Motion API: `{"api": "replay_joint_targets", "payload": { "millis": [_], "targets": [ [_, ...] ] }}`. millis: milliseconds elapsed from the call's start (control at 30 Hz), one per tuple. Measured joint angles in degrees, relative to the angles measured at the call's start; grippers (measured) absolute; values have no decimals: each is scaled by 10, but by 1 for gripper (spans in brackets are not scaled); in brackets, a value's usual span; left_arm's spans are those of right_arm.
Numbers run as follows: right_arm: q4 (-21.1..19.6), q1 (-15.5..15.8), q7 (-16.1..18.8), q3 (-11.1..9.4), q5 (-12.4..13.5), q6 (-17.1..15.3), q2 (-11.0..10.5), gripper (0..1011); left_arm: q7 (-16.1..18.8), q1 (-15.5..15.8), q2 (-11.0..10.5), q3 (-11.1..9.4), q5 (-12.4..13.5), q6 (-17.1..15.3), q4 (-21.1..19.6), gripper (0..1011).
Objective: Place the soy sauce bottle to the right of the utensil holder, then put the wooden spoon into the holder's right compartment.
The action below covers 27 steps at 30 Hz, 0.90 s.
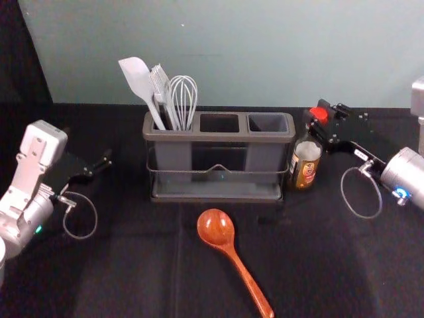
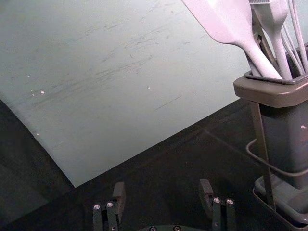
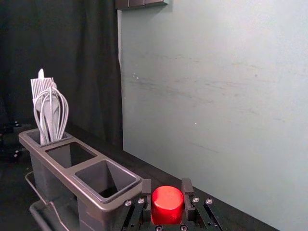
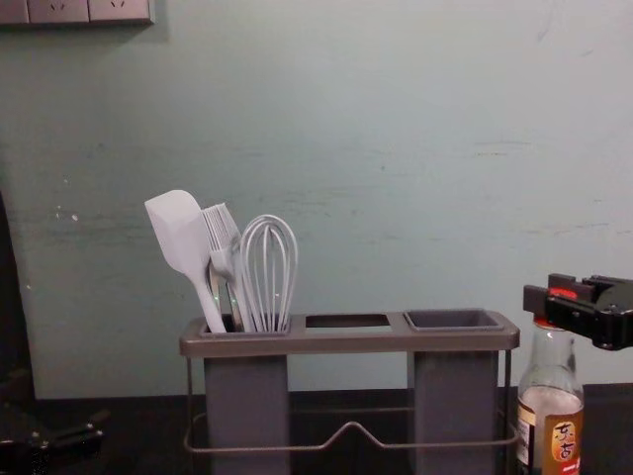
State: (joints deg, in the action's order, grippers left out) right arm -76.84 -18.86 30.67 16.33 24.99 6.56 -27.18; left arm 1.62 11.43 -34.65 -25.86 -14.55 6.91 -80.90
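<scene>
Had the soy sauce bottle [image 1: 307, 165] upright just beside the utensil holder [image 1: 222, 138], on its right, with the red cap [image 1: 319, 114] pinched in the right gripper [image 3: 167, 195]. Looked nearly finished with placing, short of letting go. Still needed the wooden spoon [image 1: 216, 227], lying before the holder, put into the right compartment [image 1: 267, 123]. Had the left gripper [image 2: 162, 187] spread and empty, left of the holder.

Pale utensils [image 2: 227, 21] in the holder [image 2: 269, 93]
</scene>
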Motion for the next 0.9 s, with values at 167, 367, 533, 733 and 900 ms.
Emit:
{"api": "replay_joint_targets", "payload": {
  "millis": [167,367,533,733,900],
  "targets": [
    [6,-4,0,2,-1,1,4,381,0,0,0,0,0,0,0,1005],
    [12,-8,4,4,0,3,7,381,0,0,0,0,0,0,0,1005],
    [13,-10,5,4,1,5,8,414,0,0,0,0,0,0,0,1005],
    [1,-5,3,0,2,3,4,609,0,0,0,0,0,0,0,1005],
    [-18,3,-2,-7,6,3,-1,777,0,0,0,0,0,0,0,1005]
  ]
}}
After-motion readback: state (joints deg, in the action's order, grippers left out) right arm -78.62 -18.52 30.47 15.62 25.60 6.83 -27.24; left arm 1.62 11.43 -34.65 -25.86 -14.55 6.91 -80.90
